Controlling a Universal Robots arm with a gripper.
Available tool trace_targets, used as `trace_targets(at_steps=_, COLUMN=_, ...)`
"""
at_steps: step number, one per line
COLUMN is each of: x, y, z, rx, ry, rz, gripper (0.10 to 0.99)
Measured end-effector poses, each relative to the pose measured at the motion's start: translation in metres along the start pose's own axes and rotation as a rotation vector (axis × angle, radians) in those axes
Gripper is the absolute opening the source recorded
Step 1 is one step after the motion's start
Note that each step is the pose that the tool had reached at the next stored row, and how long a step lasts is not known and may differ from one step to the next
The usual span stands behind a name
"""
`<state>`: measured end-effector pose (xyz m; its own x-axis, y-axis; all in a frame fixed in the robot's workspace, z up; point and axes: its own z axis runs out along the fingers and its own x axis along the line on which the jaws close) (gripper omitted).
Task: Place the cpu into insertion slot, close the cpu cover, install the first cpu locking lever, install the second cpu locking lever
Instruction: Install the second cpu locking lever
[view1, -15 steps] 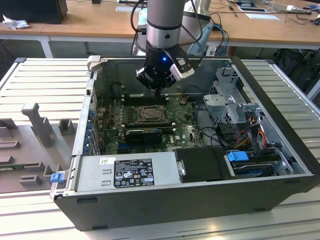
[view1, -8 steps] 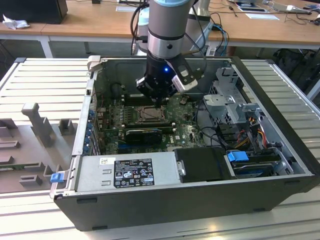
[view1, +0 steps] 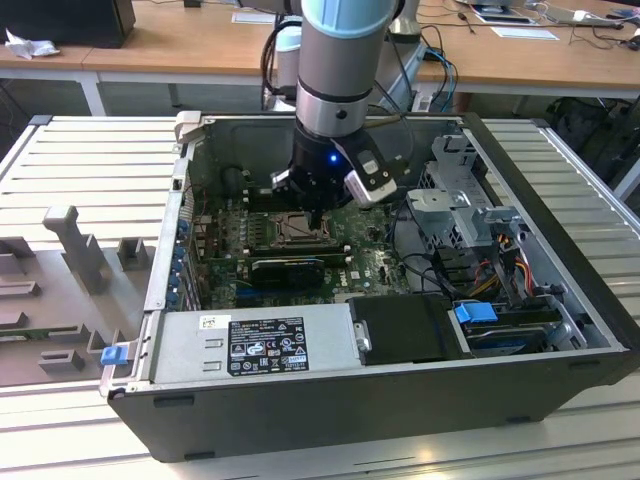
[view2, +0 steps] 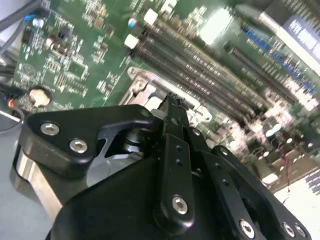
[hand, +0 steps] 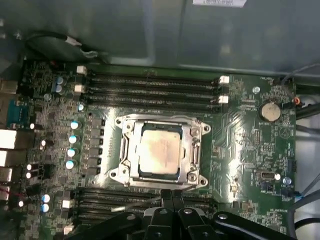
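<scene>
- CPU (hand: 159, 152) is sitting flat inside the insertion slot (hand: 197, 131) in the first wrist view; you are looking at its pale square face framed by the metal of the socket.
- You are seeing the cpu cover (hand: 194, 152) lying down around the chip, its cut-out middle exposing the chip's top.
- You are seeing the gripper (hand: 172, 194) hanging just above the socket's edge, on the side facing the lower bank of memory slots (hand: 125, 200); its fingers are pressed together with nothing between them.
- In the second wrist view, the gripper (view2: 172, 100) is pointing its joined fingertips at the socket's rim (view2: 142, 85), very close to it; you cannot tell whether they are touching the metal.
- In the exterior view, you are watching the arm (view1: 345, 60) reaching straight down into the open computer case (view1: 400, 400), with the gripper (view1: 318, 215) over the insertion slot (view1: 295, 232) on the green motherboard (view1: 365, 265).
- You are also seeing the long black card (view1: 288, 268) lying just beside the socket, nearer the power supply (view1: 250, 345).
- The coin battery (hand: 270, 111) is sitting well apart from the socket on the board.
</scene>
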<state>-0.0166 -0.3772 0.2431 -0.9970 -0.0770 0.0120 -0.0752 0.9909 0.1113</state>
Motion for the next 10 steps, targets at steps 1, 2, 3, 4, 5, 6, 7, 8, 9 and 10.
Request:
trace_targets(at_steps=1, x=0.0007, y=-0.0046, z=-0.0001, rx=0.0, ry=0.0002, rz=-0.001, gripper=0.106)
trace_targets(at_steps=2, x=0.0014, y=-0.0059, z=-0.0001, rx=0.0, ry=0.0002, rz=-0.002, gripper=0.106)
trace_targets(at_steps=3, x=0.0024, y=-0.0065, z=-0.0002, rx=-0.001, ry=0.0004, rz=-0.003, gripper=0.106)
trace_targets(at_steps=4, x=0.0057, y=-0.0063, z=0.0, rx=-0.003, ry=0.0005, rz=-0.006, gripper=0.106)
trace_targets(at_steps=5, x=0.0089, y=-0.0061, z=0.0003, rx=-0.01, ry=0.0002, rz=-0.008, gripper=0.106)
trace_targets(at_steps=6, x=0.011, y=-0.006, z=0.0006, rx=-0.016, ry=-0.0002, rz=-0.009, gripper=0.106)
trace_targets(at_steps=7, x=0.0136, y=-0.0059, z=0.0012, rx=-0.025, ry=-0.0009, rz=-0.009, gripper=0.106)
trace_targets(at_steps=8, x=0.0154, y=-0.0059, z=0.0019, rx=-0.033, ry=-0.0016, rz=-0.01, gripper=0.106)
trace_targets(at_steps=9, x=0.0176, y=-0.0059, z=0.0027, rx=-0.037, ry=-0.0018, rz=-0.01, gripper=0.106)
trace_targets(at_steps=10, x=0.0248, y=-0.0057, z=0.0059, rx=-0.039, ry=-0.0019, rz=-0.01, gripper=0.106)
